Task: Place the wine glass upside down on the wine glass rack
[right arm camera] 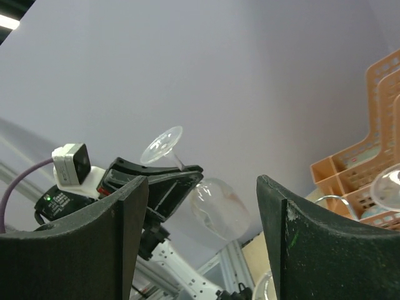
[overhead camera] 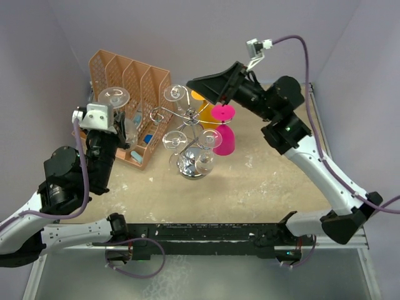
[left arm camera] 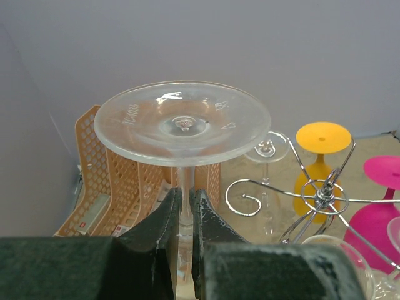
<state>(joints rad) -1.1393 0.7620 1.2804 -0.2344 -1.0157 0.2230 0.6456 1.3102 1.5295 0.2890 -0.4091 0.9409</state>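
Wine glass (left arm camera: 182,122), clear, is held off the worktop (overhead camera: 275,187) in the left claw (left arm camera: 186,197), which is pinched narrow on the stem just under the foot. The glass is already inverted: the foot is uppermost and level, the stem runs straight down between the jaws, and the bowl hangs below them. The long axis is therefore upright, as hanging requires. Wine glass rack (overhead camera: 187,122) stands at the centre of the worktop, to the right of the left claw and apart from it, with the orange file organizer (overhead camera: 125,75) just behind the held glass. From the left wrist view, one curled wire arm (left arm camera: 247,201) reaches toward the claw at about stem height and appears free, while other arms carry clear glasses and a pink glass (overhead camera: 224,137). Right claw (right arm camera: 201,187) stands wide and holds nothing, hovering over the far side of the rack beside the pink glass. Judgement: the left arm has the work, and the coming move is a handover, the right claw coming left to take the glass from the left claw. Risk: tilt, or the bowl knocking a neighbouring glass.
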